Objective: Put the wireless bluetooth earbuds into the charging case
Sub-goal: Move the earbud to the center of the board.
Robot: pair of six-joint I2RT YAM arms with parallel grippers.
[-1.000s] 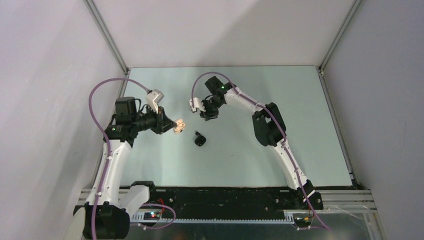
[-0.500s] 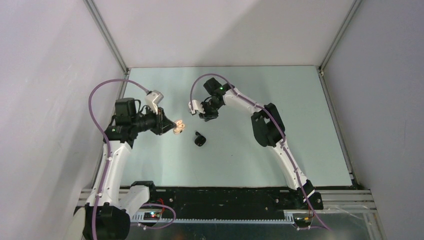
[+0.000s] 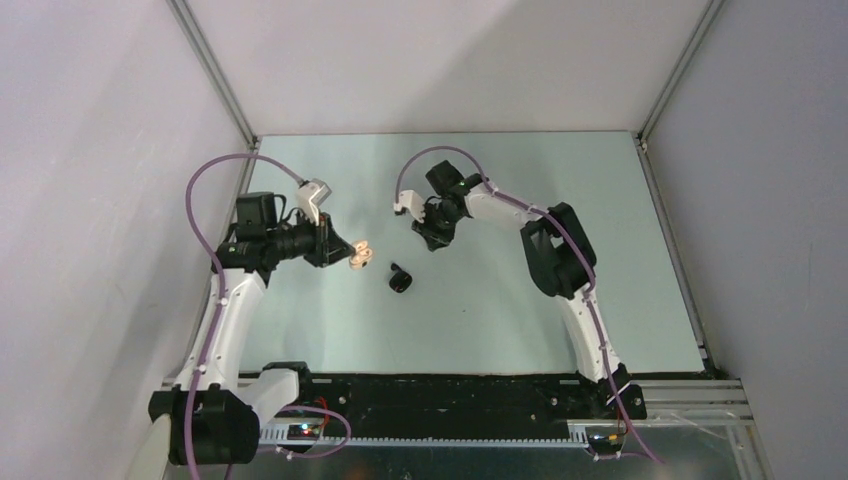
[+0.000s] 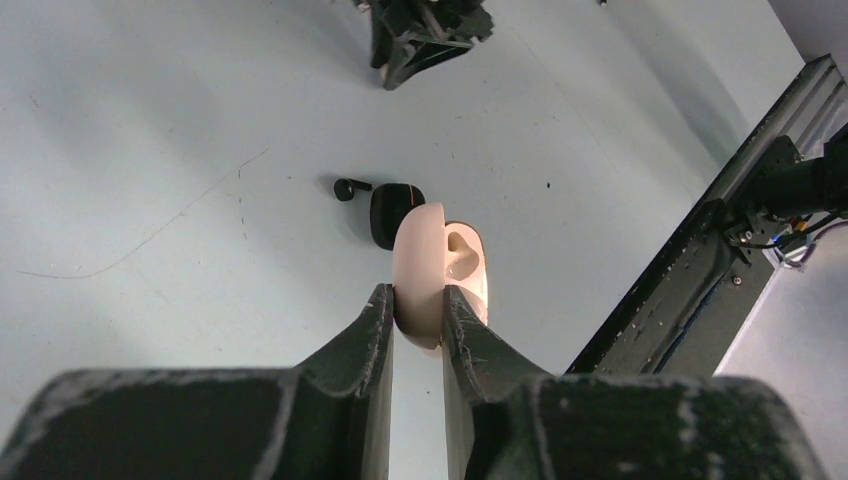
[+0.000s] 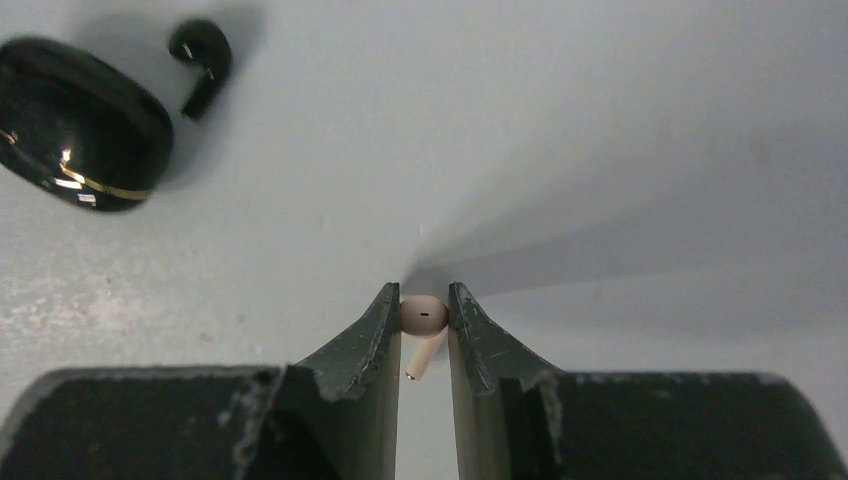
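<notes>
My left gripper (image 4: 418, 300) is shut on an open cream-white charging case (image 4: 435, 265) and holds it above the table; the case also shows in the top view (image 3: 359, 253). My right gripper (image 5: 424, 300) is shut on a cream-white earbud (image 5: 424, 318), its head between the fingertips and its stem pointing back toward the wrist. In the top view the right gripper (image 3: 432, 240) hovers right of the case. A black case (image 3: 402, 282) lies on the table with a black earbud (image 3: 395, 267) beside it; both show in the right wrist view (image 5: 82, 122) (image 5: 203, 58).
The table (image 3: 620, 260) is pale green with grey walls round it. A black rail (image 3: 450, 390) runs along the near edge by the arm bases.
My right arm has swung right and down, its gripper moving a little to the right. My left gripper with the cream case has barely moved.
</notes>
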